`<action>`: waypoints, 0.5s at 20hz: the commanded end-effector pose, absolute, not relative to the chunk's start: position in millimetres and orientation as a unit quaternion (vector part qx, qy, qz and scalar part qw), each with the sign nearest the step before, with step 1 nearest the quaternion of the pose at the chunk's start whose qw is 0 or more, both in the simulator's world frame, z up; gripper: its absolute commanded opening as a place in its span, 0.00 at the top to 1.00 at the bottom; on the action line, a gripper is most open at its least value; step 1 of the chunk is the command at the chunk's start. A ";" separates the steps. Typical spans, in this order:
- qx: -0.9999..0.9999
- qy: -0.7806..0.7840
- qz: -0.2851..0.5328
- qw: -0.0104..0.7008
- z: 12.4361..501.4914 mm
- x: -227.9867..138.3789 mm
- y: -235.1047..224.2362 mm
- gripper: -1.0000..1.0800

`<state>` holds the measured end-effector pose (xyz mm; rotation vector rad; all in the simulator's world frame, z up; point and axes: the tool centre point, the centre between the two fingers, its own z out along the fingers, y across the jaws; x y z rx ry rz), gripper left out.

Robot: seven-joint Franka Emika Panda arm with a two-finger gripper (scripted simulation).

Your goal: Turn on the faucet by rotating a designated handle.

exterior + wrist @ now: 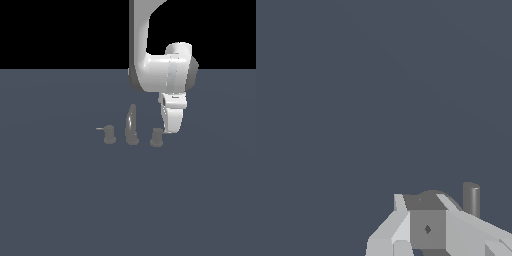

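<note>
The faucet shows in the exterior view as three dull-grey pieces in a row. The tall curved spout (131,125) stands in the middle. The twin knob (108,135), with its pin pointing to the exterior view's left, is on one side. The handle (156,136), a stubby knob, is on the other. My gripper (169,130) hangs tip-down right against the handle's right side and hides its pin. The jaws stand apart, with a grey piece showing between them. In the wrist view the fingers (390,226) fill the lower edge, with a grey cylinder (471,199) just beyond them; I cannot tell which faucet piece it is.
The faucet stands on a flat dark blue-grey floor (60,200). My white arm (150,60) comes down from above, behind the handle.
</note>
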<state>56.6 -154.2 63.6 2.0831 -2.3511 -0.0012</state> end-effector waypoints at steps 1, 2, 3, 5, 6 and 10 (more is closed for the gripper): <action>0.663 -0.749 0.000 0.000 63.9 48.6 -158.0 1.00; 0.663 -0.749 0.000 0.000 63.9 45.5 -159.3 1.00; 0.663 -0.749 0.000 0.000 63.8 42.3 -160.6 1.00; 0.663 -0.749 0.000 0.000 63.8 39.1 -161.9 1.00; 0.665 -0.747 0.003 -0.003 63.9 46.5 -157.5 1.00; 0.664 -0.747 0.002 -0.002 63.9 34.3 -155.2 1.00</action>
